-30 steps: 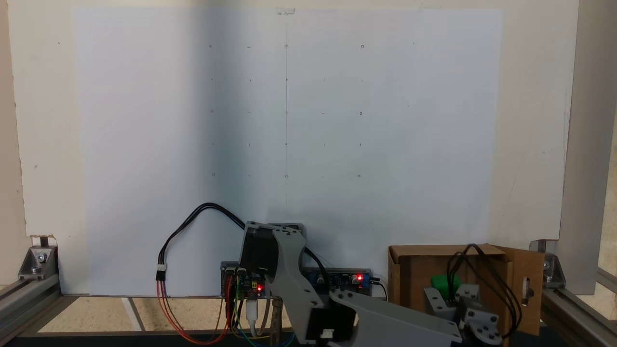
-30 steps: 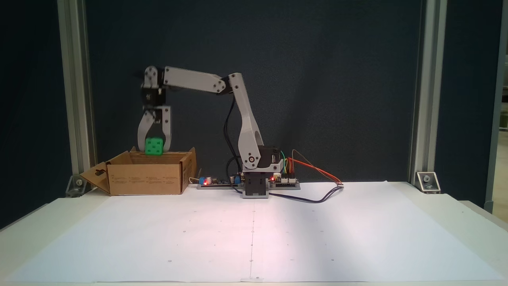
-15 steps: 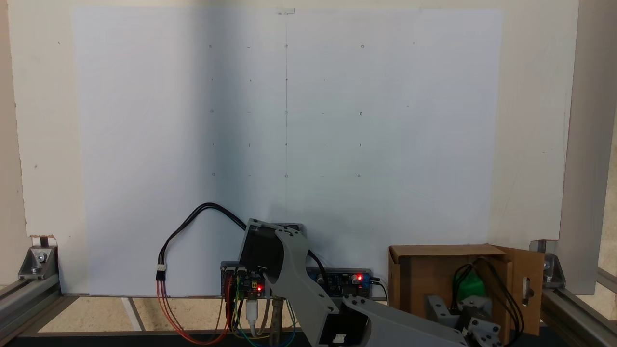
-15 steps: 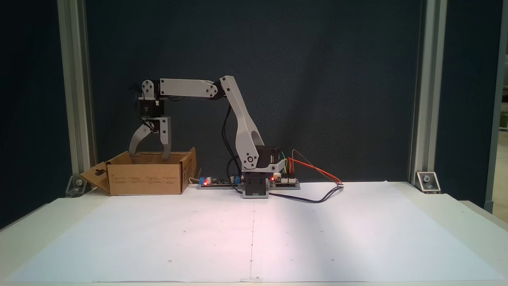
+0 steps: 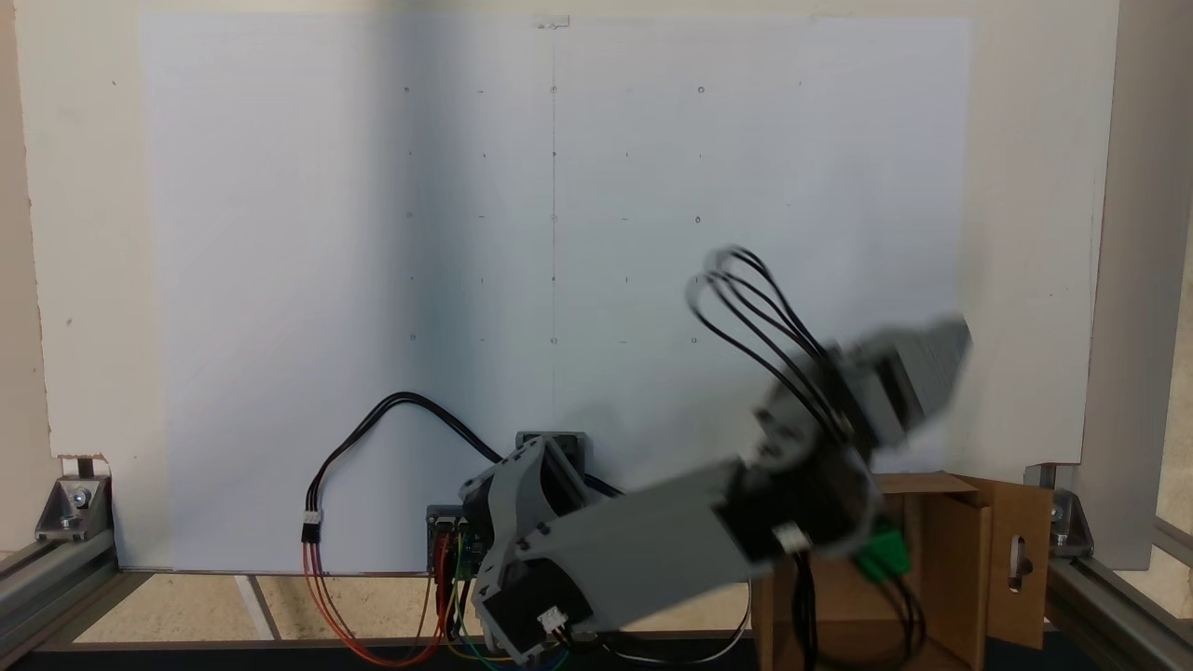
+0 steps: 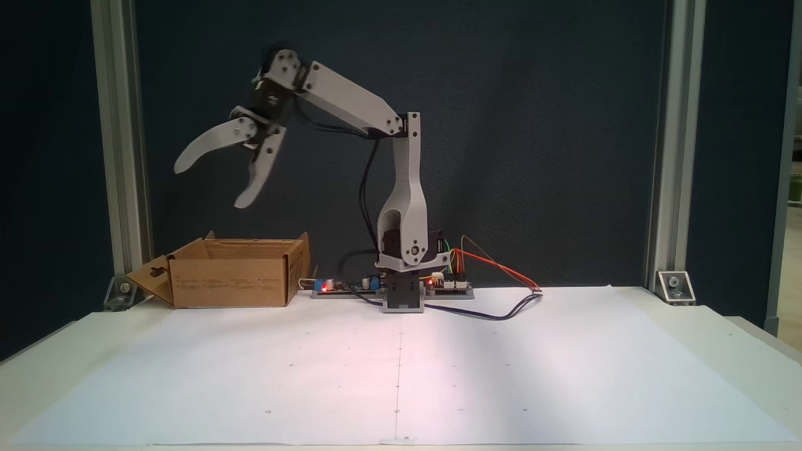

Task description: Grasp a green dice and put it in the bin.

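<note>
Arm raised, gripper [image 6: 210,186] well above the bin [image 6: 233,280] in a fixed view, jaws spread wide with nothing between them, tips pointing down and toward the left of that view. One jaw is curved and sticks out left, the other hangs more steeply. The upper link slopes down from the wrist to the elbow, which sits above the base [image 6: 402,294].

The bin stands on the surface at the left of that view, just beside an aluminium post [image 6: 119,144], flaps open, the slotted flap [image 6: 150,279] folded out to the left. From that side its inside is hidden.

In a fixed view from above and behind the arm, the green dice [image 5: 882,552] lies inside the bin [image 5: 1021,559], part hidden by the blurred arm and black cables [image 5: 755,308]. Its face and pips can't be made out. The gripper is smeared by motion blur there, over the paper just above the bin's back edge, and its jaws cannot be told apart.

White paper sheet [image 6: 401,369] with faint grid marks covers most of the surface. Circuit boards with red lights [image 6: 329,285] sit beside the base, and orange, green and black wires [image 6: 495,269] trail off to the right of that view. Dark backdrop behind the arm.
</note>
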{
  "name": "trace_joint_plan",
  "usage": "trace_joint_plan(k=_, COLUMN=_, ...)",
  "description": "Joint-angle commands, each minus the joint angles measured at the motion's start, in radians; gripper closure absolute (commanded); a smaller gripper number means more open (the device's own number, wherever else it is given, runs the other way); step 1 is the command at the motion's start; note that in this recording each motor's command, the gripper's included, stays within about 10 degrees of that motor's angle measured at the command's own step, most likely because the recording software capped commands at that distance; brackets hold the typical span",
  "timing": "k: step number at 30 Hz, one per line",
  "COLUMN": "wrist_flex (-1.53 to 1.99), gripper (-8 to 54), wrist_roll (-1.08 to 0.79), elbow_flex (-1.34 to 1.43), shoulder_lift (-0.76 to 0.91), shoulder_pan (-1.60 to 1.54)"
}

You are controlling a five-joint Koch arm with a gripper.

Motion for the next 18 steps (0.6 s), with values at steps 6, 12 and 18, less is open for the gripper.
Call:
trace_joint_plan(k=6, wrist_flex=-0.245, gripper=0.4, wrist_roll=0.041, elbow_flex=0.265, shoulder_lift=0.14, shoulder_pan=-0.521)
trace_joint_plan(k=12, wrist_flex=-0.56, gripper=0.5, wrist_roll=0.032, elbow_flex=0.816, shoulder_lift=0.347, shoulder_pan=-0.876)
trace_joint_plan(k=18, wrist_flex=-0.857, gripper=0.4, wrist_roll=0.0, elbow_flex=1.19, shoulder_lift=0.58, shoulder_pan=-0.87)
